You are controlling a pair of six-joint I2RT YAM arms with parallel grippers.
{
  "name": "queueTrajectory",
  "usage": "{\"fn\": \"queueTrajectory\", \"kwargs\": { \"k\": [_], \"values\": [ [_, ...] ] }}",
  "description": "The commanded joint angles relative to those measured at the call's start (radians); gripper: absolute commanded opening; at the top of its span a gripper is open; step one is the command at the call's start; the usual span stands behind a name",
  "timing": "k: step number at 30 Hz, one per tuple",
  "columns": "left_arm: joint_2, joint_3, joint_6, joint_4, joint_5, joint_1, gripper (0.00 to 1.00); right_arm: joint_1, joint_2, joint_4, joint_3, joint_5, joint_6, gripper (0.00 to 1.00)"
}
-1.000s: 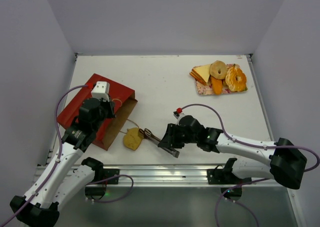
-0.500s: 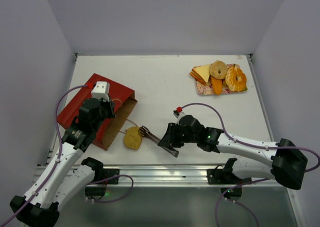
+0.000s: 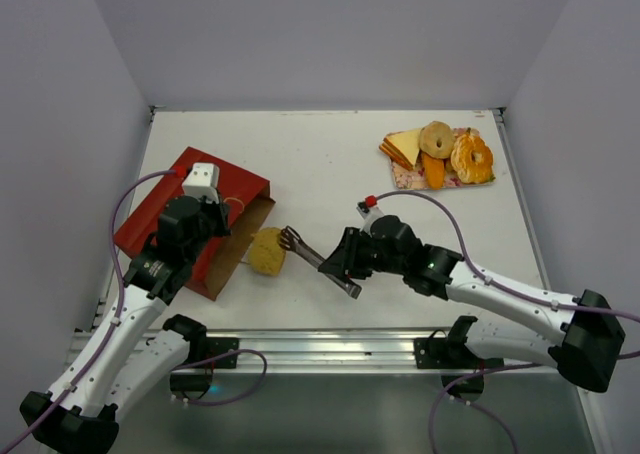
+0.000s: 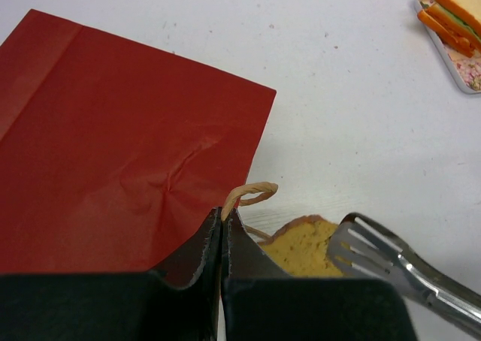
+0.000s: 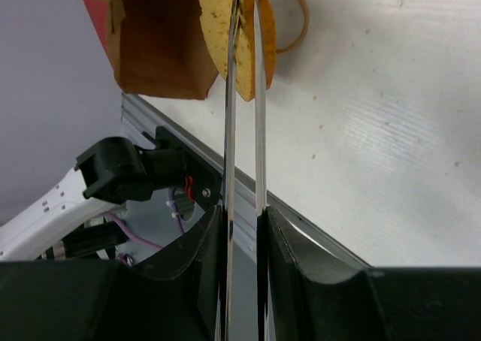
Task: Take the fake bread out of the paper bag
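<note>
Beside the bag (image 3: 185,199), flat at left centre, we have carried the bread (image 3: 267,251) up-frame since a second ago; it is now just outside the mouth. Our left gripper (image 4: 222,232) is clenched on the bag's handle. Our right gripper (image 5: 242,221) grasps tongs (image 3: 305,251), which pinch the bread.

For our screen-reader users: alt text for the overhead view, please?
The right fingers hold metal tongs that pinch a slice of fake bread just outside the open mouth of a red paper bag. The left fingers clamp the bag's handle; a tray of fake food sits far right.
</note>
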State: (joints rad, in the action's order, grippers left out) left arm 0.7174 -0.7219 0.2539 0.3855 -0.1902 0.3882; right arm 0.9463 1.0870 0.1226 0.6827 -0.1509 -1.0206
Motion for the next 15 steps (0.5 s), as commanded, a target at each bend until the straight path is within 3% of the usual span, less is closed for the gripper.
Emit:
{"fn": "queueTrajectory", "kwargs": {
  "k": [1, 15],
  "values": [
    [-0.009, 0.001, 0.005, -0.016, -0.003, -0.006, 0.00, -0.053, -0.050, 0.008, 0.063, -0.016, 0.031, 0.16],
    [-0.007, 0.001, 0.004, -0.017, 0.006, -0.006, 0.00, -0.460, -0.110, 0.183, 0.181, -0.188, 0.204, 0.15]
  ]
}}
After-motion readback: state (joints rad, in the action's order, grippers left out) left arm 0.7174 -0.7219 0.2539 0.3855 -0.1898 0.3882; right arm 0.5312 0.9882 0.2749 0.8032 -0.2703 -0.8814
